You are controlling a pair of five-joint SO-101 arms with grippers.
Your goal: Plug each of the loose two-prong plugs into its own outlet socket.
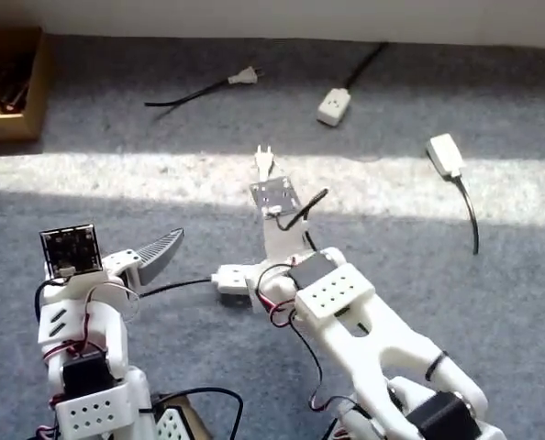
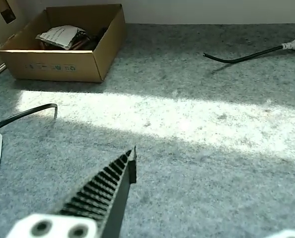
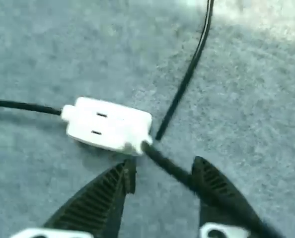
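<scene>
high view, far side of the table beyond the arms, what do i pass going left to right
cardboard box → loose two-prong plug on its black cord → white socket → second white socket, at the sunlit strip

Grey carpet [image 1: 493, 302] w/ sunlit strip [image 1: 144, 174]

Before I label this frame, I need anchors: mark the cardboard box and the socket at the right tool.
cardboard box [image 2: 58, 67], left wrist view, front wall
socket [image 3: 112, 124], right wrist view, slotted face
</scene>
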